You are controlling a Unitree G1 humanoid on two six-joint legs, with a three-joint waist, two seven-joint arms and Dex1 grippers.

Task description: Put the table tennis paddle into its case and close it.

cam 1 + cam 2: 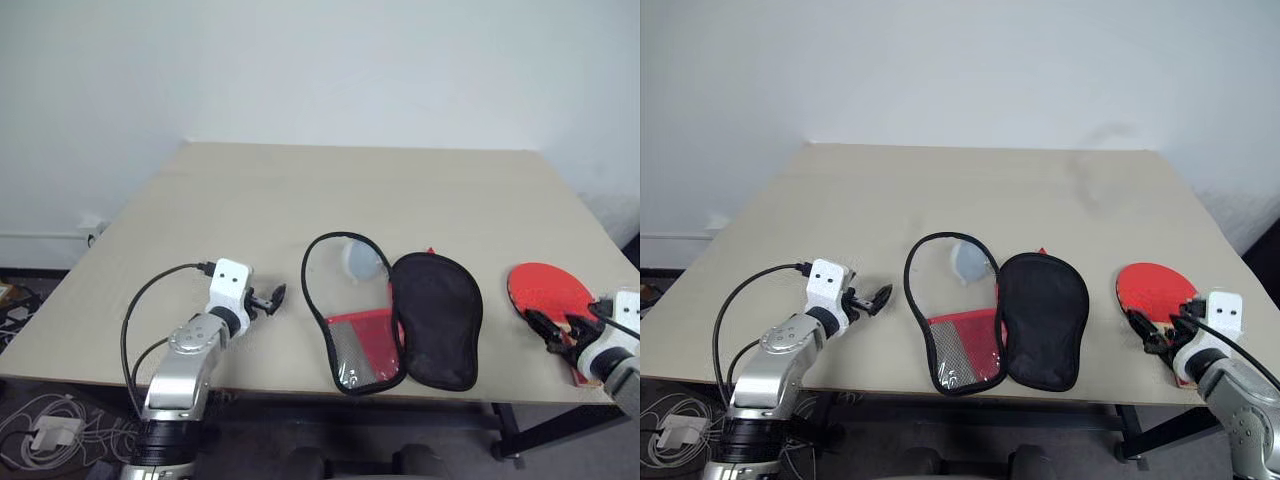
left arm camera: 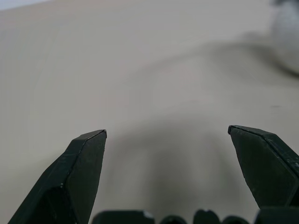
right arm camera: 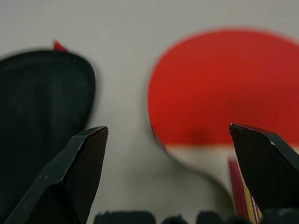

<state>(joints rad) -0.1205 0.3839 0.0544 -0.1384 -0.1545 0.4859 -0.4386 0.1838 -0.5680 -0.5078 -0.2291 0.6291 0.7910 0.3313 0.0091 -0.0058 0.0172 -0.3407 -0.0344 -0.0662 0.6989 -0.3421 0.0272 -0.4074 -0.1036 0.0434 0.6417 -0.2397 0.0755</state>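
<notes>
Barely started. Lying wide open near the front of the pale tan table (image 1: 300,180): the red paddle-shaped soft case (image 1: 390,320) with black edging, clear window side and black lining side spread flat. Well off to its right, flat on the table near the edge: the round red table tennis paddle (image 1: 545,290) with pale wooden handle, not in the case yet. Just at the handle end: the right gripper (image 1: 558,328), jaws spread wide, holding nothing. Left of the case: the left gripper (image 1: 268,299), jaws wide too, empty. Still to do: grab paddle, slide it in, fold and zip shut.
</notes>
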